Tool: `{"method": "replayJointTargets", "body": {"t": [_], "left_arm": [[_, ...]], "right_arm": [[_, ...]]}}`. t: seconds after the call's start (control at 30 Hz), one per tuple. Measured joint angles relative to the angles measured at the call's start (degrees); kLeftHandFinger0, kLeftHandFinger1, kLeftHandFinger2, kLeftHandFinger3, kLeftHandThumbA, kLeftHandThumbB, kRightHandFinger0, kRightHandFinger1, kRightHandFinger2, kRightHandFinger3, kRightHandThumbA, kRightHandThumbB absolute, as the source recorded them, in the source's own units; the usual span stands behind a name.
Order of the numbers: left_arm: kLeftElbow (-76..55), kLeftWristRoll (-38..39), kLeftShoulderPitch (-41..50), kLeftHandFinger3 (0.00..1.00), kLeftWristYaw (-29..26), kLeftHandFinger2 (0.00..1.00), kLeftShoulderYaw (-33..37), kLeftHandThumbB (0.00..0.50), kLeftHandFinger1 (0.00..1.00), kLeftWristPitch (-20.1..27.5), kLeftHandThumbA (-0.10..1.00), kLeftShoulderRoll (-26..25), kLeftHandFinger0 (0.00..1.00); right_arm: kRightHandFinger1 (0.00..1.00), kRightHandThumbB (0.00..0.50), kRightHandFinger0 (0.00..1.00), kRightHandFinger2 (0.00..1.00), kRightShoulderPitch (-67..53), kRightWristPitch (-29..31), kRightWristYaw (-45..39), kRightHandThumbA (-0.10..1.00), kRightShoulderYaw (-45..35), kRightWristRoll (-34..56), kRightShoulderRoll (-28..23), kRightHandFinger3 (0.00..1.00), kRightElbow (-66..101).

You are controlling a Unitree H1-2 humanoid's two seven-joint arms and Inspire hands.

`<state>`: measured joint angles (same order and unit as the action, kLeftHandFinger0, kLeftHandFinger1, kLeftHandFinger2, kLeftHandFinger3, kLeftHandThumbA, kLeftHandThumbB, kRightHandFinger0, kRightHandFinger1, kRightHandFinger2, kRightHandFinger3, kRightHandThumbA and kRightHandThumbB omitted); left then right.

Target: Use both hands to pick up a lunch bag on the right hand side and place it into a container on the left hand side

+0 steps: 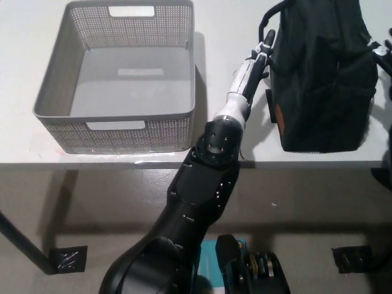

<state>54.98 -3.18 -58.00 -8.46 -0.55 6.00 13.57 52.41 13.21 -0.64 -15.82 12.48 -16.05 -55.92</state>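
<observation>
From my head camera I see the black lunch bag [321,76] standing upright on the white table [245,24] in the upper right of the frame, its lower edge close to the table's front rim. The left hand [256,61], white with dark fingertips, reaches up through the middle of the frame and lies flat against the bag's left side, just under the carry strap; the fingers [267,40] look extended along the fabric rather than curled round anything, so I read them as spread and not grasping. At the right edge of the frame a small part of the right hand [383,54] shows beside the bag's right side, touching or very nearly so; too little of it is in view for me to tell how its fingers stand. The grey perforated container [55,92] sits in the upper left, well apart from the bag.
</observation>
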Motion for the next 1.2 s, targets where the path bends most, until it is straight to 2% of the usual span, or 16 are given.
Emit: {"method": "replayJointTargets", "body": {"t": [0.03,0.2,0.27,0.33,0.43,0.47,0.57,0.7,0.73,0.77,0.9,0.97,1.0,1.2], "left_arm": [[0.27,0.03,-0.03,1.0,0.0,1.0,0.0,0.368,1.0,0.0,1.0,-0.09,1.0],[1.36,-0.04,-0.07,1.0,-0.01,1.0,0.45,0.315,1.0,0.14,1.0,-0.63,1.0],[1.74,-0.08,-0.09,1.0,-0.01,1.0,0.63,0.316,1.0,0.55,1.0,-0.87,1.0],[2.61,-0.12,-0.35,1.0,0.0,1.0,0.89,0.343,1.0,1.13,1.0,-1.08,1.0],[4.1,-0.21,-1.12,1.0,-0.01,1.0,1.29,0.332,1.0,1.54,1.0,-1.55,1.0],[4.66,-0.22,-1.41,1.0,-0.01,1.0,1.42,0.366,1.0,1.85,1.0,-1.77,1.0],[5.48,-0.2,-1.75,1.0,0.01,1.0,1.51,0.342,1.0,2.1,1.0,-2.22,1.0],[7.38,0.1,-1.82,1.0,0.06,1.0,1.37,0.37,1.0,2.99,1.0,-2.46,1.0],[8.0,0.21,-1.88,1.0,0.06,1.0,1.23,0.361,1.0,3.23,1.0,-2.44,1.0],[8.6,0.36,-2.0,1.0,0.05,1.0,0.94,0.326,1.0,3.62,1.0,-2.46,1.0],[10.57,1.3,-3.05,1.0,0.1,1.0,-0.41,0.3,1.0,4.42,1.0,-3.46,1.0],[12.04,1.85,-3.77,1.0,0.22,1.0,-0.85,0.302,1.0,4.93,1.0,-4.2,1.0],[12.29,1.95,-3.99,1.0,0.3,1.0,-0.92,0.319,1.0,4.99,1.0,-4.27,1.0],[14.16,3.15,-4.74,1.0,1.63,1.0,-0.94,0.328,1.0,5.4,1.0,-4.38,1.0]], "right_arm": [[1.0,0.173,1.0,1.0,0.9,0.58,-0.27,1.0,-0.1,0.25,0.03,1.0,-2.07],[1.0,0.24,1.0,1.0,4.85,3.06,-2.44,1.0,-1.87,2.16,0.61,1.0,-12.36],[1.0,0.245,1.0,1.0,5.53,3.68,-3.34,1.0,-3.02,3.2,1.33,1.0,-14.69],[1.0,0.238,1.0,1.0,5.86,3.98,-4.06,1.0,-4.51,4.55,2.31,1.0,-16.44],[1.0,0.242,1.0,1.0,6.39,4.07,-5.28,1.0,-5.94,6.07,3.53,1.0,-17.7],[1.0,0.228,1.0,1.0,6.64,4.07,-5.85,1.0,-6.7,6.9,3.97,1.0,-18.06],[1.0,0.203,1.0,1.0,6.95,4.06,-6.99,1.0,-8.59,8.52,5.21,1.0,-18.47],[1.0,0.179,1.0,1.0,6.71,4.07,-7.95,1.0,-11.09,11.21,8.81,1.0,-17.09],[1.0,0.164,1.0,1.0,6.56,4.09,-8.0,1.0,-11.41,11.62,9.72,1.0,-16.42],[1.0,0.155,1.0,1.0,6.3,4.18,-8.06,1.0,-11.6,12.05,10.68,1.0,-15.7],[1.0,0.177,1.0,1.0,4.88,5.0,-8.0,1.0,-11.58,13.24,13.73,1.0,-12.48],[1.0,0.18,1.0,1.0,3.96,5.18,-7.55,1.0,-11.53,13.7,15.01,1.0,-10.59],[1.0,0.191,1.0,1.0,3.76,5.19,-7.4,1.0,-11.5,13.77,15.28,1.0,-10.17],[1.0,0.149,1.0,1.0,0.84,5.23,-6.19,1.0,-10.74,14.08,17.13,1.0,-5.36]]}}
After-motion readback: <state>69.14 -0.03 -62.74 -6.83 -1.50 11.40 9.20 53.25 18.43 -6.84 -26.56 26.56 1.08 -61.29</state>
